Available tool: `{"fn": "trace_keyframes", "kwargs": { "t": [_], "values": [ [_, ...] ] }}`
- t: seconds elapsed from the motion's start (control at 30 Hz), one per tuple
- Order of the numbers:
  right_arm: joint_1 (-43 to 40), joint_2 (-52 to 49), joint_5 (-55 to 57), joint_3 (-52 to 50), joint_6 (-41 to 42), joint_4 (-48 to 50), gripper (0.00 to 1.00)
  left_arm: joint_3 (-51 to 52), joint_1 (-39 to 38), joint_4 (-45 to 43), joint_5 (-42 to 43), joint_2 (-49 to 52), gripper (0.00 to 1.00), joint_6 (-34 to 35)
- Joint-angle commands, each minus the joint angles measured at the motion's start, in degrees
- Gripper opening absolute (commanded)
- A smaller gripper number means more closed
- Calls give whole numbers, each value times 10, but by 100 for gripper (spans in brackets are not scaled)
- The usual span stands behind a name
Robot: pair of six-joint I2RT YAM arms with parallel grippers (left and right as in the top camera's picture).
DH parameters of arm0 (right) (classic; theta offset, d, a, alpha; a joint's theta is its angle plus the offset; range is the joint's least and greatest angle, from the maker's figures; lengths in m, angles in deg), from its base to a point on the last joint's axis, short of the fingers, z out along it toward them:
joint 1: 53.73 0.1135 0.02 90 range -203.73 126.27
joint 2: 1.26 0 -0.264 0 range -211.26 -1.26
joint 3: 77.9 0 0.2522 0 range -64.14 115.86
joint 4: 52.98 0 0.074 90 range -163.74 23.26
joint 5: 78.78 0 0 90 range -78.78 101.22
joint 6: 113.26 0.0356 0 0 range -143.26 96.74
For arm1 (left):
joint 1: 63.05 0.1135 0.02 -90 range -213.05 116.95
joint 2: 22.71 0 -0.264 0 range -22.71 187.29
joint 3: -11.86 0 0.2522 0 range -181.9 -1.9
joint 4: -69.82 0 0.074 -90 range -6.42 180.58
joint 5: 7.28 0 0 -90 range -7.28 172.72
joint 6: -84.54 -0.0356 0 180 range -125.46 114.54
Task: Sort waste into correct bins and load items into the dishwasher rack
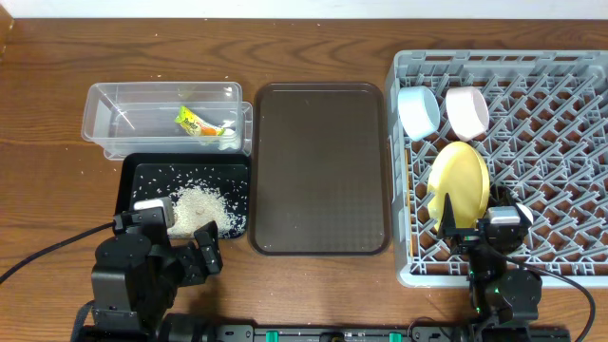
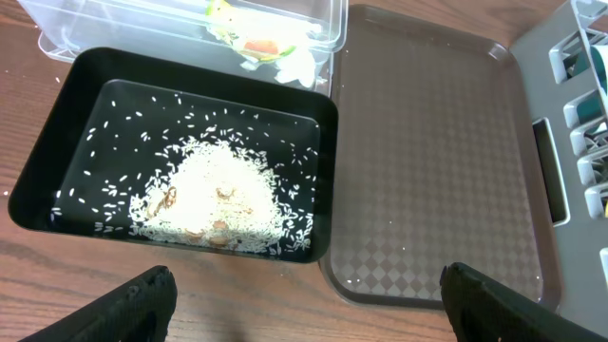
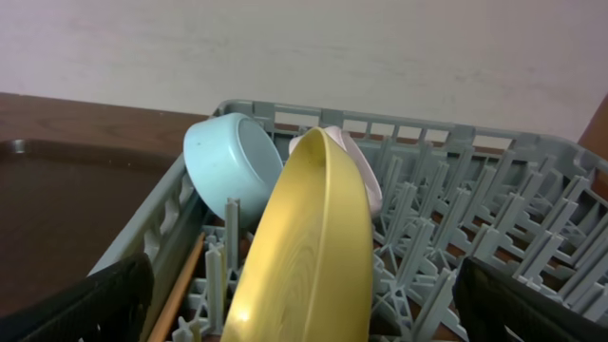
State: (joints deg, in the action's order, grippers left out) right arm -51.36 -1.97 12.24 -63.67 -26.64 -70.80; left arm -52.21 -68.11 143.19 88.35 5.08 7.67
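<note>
The left hand (image 2: 309, 309) and the right hand (image 3: 304, 313) both are raised well above the table, fingers spread wide.

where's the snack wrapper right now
In the overhead view the snack wrapper lies inside the clear tub at the far left of the table, just behind the black tray holding the rice.

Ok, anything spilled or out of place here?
Only slightly: the rice is mostly heaped in the black tray, but a few white specks, likely grains, lie on the table outside it. Wrapper is in the tub; plate, blue bowl and white bowl stand on edge in the rack.
</note>
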Motion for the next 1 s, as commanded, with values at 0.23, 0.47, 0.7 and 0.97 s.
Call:
{"fn": "trace_keyframes", "kwargs": {
  "t": [0.23,0.47,0.7,0.97],
  "values": [
    [-9,3,-6,-2,-3,-2,99,2,-2,0,-1,-2,92,1],
    [-9,3,-6,-2,-3,-2,99,2,-2,0,-1,-2,91,1],
    [-9,3,-6,-2,-3,-2,99,2,-2,0,-1,-2,92,1],
    [-9,3,-6,-2,-3,-2,99,16,-1,-6,-44,-21,92,-6]
  ]
}}
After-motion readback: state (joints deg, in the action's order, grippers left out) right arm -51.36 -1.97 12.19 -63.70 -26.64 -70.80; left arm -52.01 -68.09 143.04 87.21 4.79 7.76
